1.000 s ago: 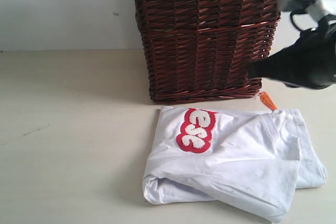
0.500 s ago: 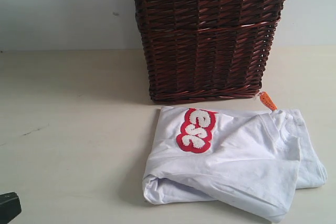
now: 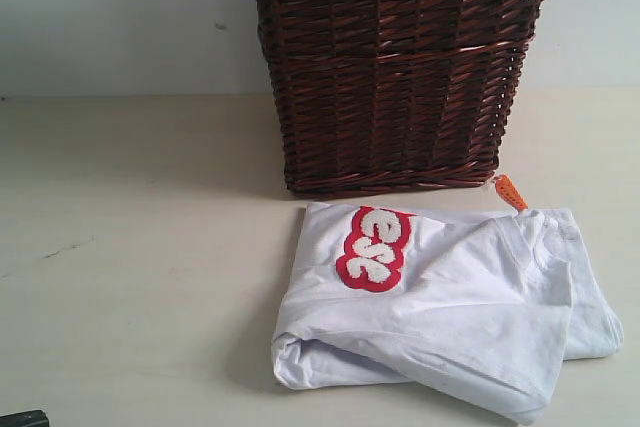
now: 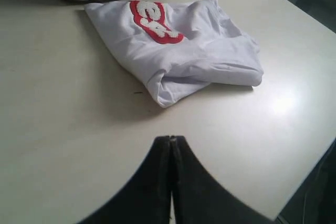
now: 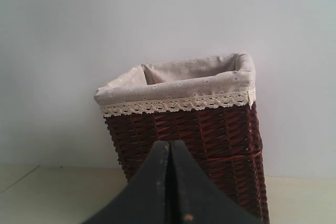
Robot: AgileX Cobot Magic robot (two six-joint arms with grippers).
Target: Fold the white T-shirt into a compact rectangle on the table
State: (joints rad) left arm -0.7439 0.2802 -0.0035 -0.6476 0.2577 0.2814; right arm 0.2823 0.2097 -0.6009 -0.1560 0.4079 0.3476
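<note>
Toward the near right of the broad, pale beige table (image 3: 130, 247), the white short-sleeved cotton T-shirt (image 3: 440, 307) is lying folded into a thick, rough bundle. It is not quite a neat rectangle, with one layer slanting across the top and a rounded fold facing the near edge. Its fuzzy white lettering outlined in red (image 3: 373, 247) is showing on the upper face toward the left end. A small orange tag (image 3: 510, 192) is poking out at the far right corner.

Just behind the shirt, a tall dark brown wicker basket (image 3: 390, 67) is standing upright, its base almost meeting the cloth's far edge. A cream fabric lining with lace trim (image 5: 178, 103) is folding over the basket's rim.

The black left gripper (image 4: 172, 139) is hovering over bare table, well apart from the shirt. Its two jaws are pressing tight together with nothing between them. The black right gripper (image 5: 169, 142) is hanging in front of the basket, facing its upper half, and its jaws are likewise clenching on nothing.
</note>
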